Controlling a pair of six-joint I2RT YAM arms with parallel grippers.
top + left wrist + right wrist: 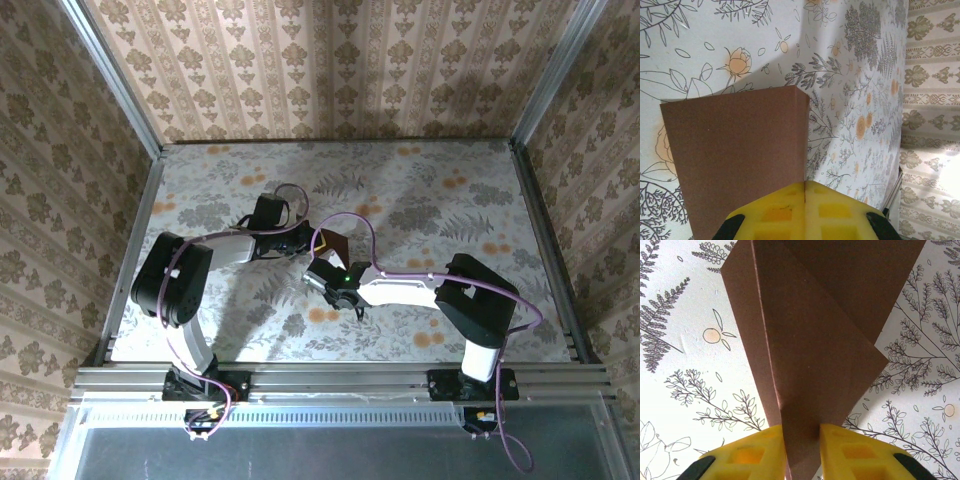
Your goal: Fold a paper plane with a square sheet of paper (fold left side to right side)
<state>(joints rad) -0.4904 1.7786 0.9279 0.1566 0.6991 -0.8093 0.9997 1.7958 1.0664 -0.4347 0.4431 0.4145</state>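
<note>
Top view: the sheet [335, 243] is mid-tabletop [450, 200], partly lifted, with the left tool [298, 247] on its left side and the right tool [322, 268] at its near side. There's open tabletop all round and the walls [300, 70] are well away. A purple cable [352, 222] loops just beside the sheet, so watch for a snag when swinging the flap across.

Left wrist: the left tool [805, 189] has its pads shut, and the sheet's [740, 155] right-hand edge runs straight into the seam. I read that as pinched. The sheet stands up off the tabletop [715, 30] with its top edge free.

Right wrist: the right tool [802, 432] has a narrow gap with the sheet's [815, 340] lower tip sitting in it, not pressed flat yet. Layers overlap, and one crease runs up from the gap.

Step as I read it: carry left over to right.
- Release the left pinch as the right tool closes on the sheet.
- Line up edge to edge before pressing; the layers look skewed now.
- Bring the flap down low and slow, and crease outward from the fold.
- There's room to the right for the sweep.
</note>
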